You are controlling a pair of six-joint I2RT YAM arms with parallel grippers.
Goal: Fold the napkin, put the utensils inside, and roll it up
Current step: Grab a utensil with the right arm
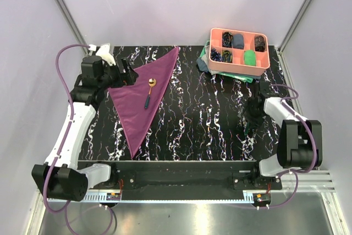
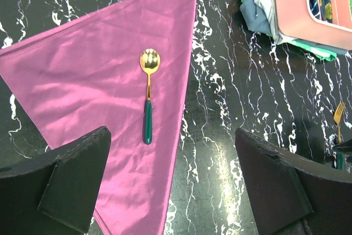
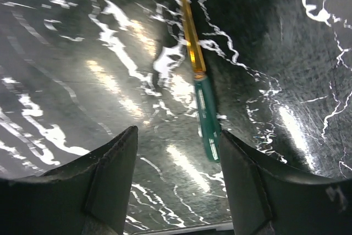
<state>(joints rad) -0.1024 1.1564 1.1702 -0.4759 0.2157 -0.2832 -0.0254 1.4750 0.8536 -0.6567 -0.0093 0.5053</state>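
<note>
Fork flat on table, between spread jaws of right gripper

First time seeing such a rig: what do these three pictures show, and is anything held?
Two robot arms stand at the near edge of a dark table. One picture looks down on both; the other two come from cameras on each wrist. A purple napkin, folded to a triangle, lies left with a spoon on it, the left gripper open above. The right gripper stands open over a fork on the table. A pink tray of cloth rolls sits far right. Nothing is held.
</note>
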